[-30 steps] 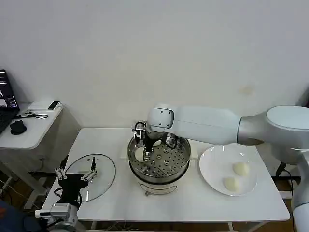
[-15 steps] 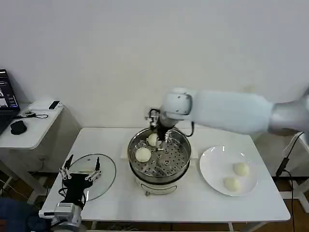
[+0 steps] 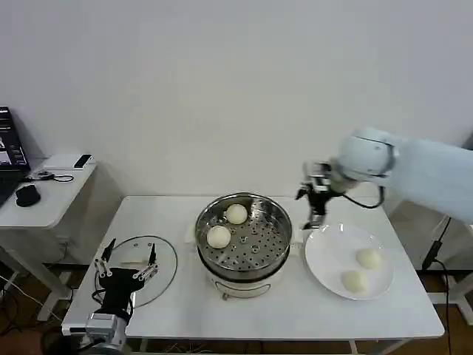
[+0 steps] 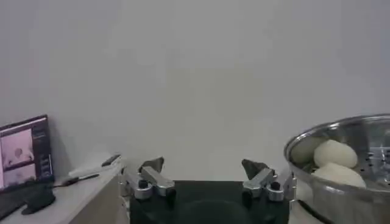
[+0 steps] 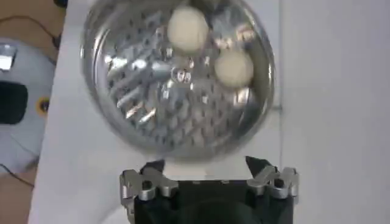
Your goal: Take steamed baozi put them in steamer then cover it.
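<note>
Right gripper (image 3: 313, 201) has left the steamer (image 3: 244, 235) since the earlier frames and now hangs between steamer and plate (image 3: 349, 261), above the plate's near rim, fingers apart and empty. Two baozi sit in the steamer tray, one (image 3: 219, 237) at the left, one (image 3: 236, 214) toward the back, with a gap between them; both lie well to the left of the right fingers. Two more baozi (image 3: 368, 258) (image 3: 355, 281) wait on the plate, below and to the right of those fingers, close together. Left gripper (image 3: 124, 269) is idle over the glass lid (image 3: 140, 270), fingers apart, lid not held. Risks: plate buns sit close, so a descent on one may nudge or pinch the other; they look soft, so an off-centre grip could squash one or let it roll. Lid comes last, and closing on its flat glass rather than the knob would likely slip. Hard to read: right wrist view shows the steamer with its two buns, not the plate, so final alignment over the plate buns can't be checked there.
</note>
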`<action>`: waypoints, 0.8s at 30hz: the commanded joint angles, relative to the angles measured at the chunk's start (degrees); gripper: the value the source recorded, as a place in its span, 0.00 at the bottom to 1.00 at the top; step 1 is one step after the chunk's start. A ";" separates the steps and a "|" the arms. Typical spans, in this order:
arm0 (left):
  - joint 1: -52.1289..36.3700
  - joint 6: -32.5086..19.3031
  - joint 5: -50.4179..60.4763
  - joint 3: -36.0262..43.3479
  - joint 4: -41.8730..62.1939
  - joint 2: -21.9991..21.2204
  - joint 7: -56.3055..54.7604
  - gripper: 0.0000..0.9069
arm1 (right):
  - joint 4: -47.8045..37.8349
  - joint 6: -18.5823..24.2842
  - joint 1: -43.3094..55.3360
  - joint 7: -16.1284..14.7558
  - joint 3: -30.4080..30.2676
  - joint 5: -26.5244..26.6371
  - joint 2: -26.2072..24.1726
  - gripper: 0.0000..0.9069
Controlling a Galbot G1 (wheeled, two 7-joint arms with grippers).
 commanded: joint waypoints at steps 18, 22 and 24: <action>0.79 -0.23 1.64 0.34 1.44 -0.31 -0.12 1.00 | -1.41 19.23 -56.17 -8.15 43.01 -30.54 -21.24 1.00; 0.94 -0.28 1.89 0.28 1.76 -0.60 -0.20 1.00 | -3.49 19.02 -57.00 -7.28 43.20 -31.57 -17.42 1.00; 1.02 -0.31 1.95 0.18 1.90 -0.76 -0.24 1.00 | -5.43 18.22 -56.80 -6.35 42.86 -31.62 -15.15 1.00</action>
